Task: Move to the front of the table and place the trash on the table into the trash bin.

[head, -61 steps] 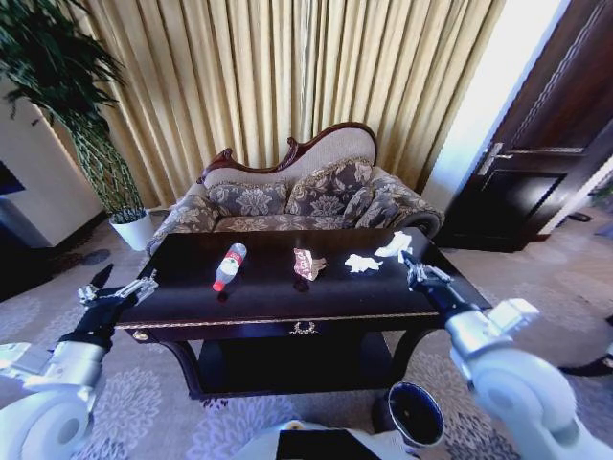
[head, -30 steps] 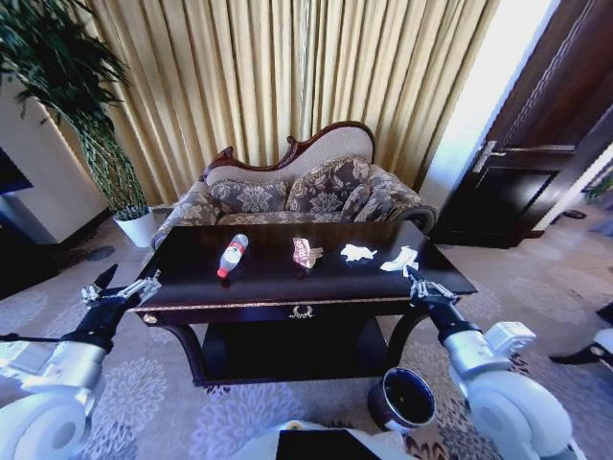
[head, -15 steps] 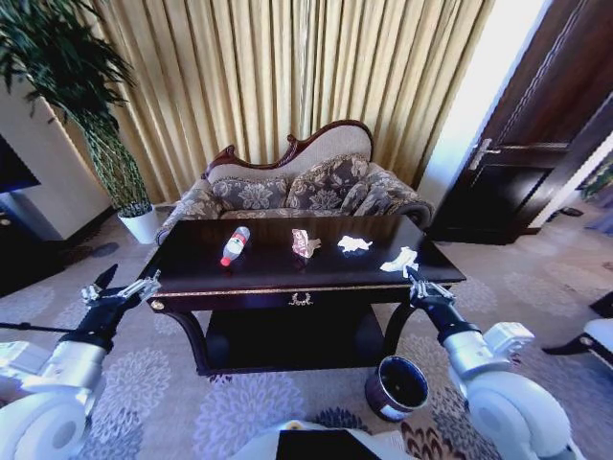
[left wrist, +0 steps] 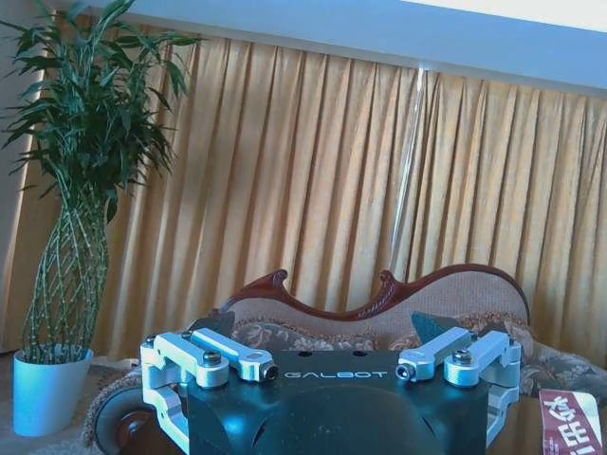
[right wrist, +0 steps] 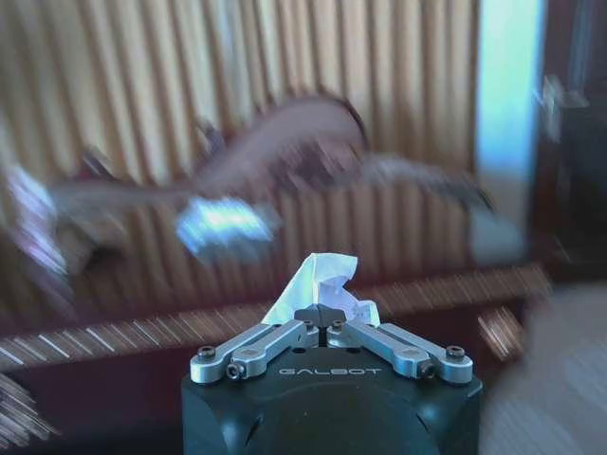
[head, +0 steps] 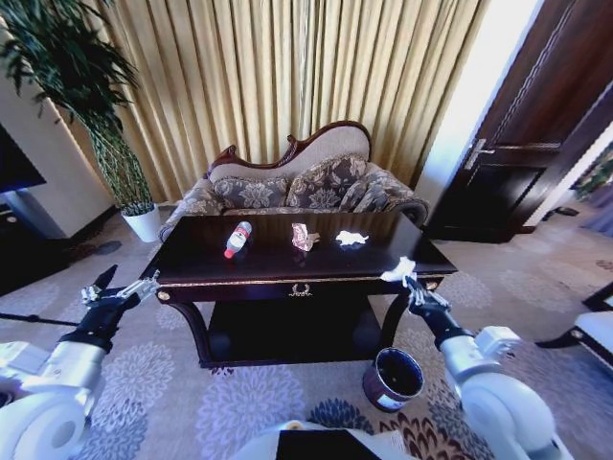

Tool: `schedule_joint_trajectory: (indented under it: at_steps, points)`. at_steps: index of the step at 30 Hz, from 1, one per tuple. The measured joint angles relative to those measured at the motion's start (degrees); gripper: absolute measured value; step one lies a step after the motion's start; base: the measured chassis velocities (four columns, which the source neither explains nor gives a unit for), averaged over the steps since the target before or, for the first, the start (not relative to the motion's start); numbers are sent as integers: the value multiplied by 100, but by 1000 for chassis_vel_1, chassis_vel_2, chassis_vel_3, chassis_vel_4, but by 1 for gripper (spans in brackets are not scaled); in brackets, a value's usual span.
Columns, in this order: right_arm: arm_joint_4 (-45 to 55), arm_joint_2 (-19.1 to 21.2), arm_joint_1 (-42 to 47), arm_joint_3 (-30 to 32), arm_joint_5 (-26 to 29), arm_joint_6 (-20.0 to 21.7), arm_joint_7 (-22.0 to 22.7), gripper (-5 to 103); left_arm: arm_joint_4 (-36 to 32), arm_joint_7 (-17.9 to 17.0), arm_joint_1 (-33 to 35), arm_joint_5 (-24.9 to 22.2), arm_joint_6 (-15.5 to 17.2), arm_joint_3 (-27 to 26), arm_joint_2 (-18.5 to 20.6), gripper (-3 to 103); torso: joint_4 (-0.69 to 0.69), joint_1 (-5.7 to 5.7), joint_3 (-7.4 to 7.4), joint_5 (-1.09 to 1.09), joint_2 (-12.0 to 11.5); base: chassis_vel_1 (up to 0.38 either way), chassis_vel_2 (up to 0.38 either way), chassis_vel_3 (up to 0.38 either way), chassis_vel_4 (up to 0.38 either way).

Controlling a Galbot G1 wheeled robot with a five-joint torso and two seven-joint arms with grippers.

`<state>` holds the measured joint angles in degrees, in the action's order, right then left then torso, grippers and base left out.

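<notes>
The dark glossy table [head: 287,271] stands ahead of me. On its top lie a clear bottle [head: 236,239] with a red cap, a crumpled red-tan wrapper [head: 305,236] and a white tissue [head: 351,238]. My right gripper [head: 409,282] hangs just off the table's front right corner, shut on a second crumpled white tissue [head: 398,269]; the right wrist view shows that tissue [right wrist: 321,283] pinched between the closed fingers of the gripper [right wrist: 325,319]. The dark trash bin [head: 393,379] sits on the carpet below it. My left gripper [head: 121,291] [left wrist: 332,366] is open, left of the table.
A patterned sofa [head: 299,188] stands behind the table before gold curtains. A plant in a white pot [head: 144,223] is at the back left, and a dark door [head: 536,163] at the right. Patterned carpet surrounds the table.
The whole view has pulled back from the table. My right gripper has carried the tissue down and out past the front right corner, above the bin's side.
</notes>
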<state>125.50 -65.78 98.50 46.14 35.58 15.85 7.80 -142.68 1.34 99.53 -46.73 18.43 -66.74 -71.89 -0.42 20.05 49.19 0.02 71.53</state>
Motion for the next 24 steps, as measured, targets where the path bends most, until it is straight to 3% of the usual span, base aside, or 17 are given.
schedule_joint_trajectory:
  at_steps: [12,20,23,24]
  points:
    - [-3015,-180,-703,-169,-414,-96,-89,0,44,-38,-6,-269,40,-292,49,100,-2,-1,-1,-1,1,0,0,0,0]
    - [-3700,-167,-1116,-198,-547,-230,-80,0,47,-35,-19,-287,39,-315,15,100,0,-1,-1,-3,1,0,0,0,0]
    - [-3771,-183,-1143,-238,-784,-240,-80,-3,42,-34,-6,-286,36,-314,-12,100,-1,-1,-1,-3,1,0,0,0,0]
    - [-3849,-194,-1183,-256,-951,-269,-79,1,42,-30,5,-285,32,-314,-22,100,-1,-1,-1,-2,1,0,0,0,0]
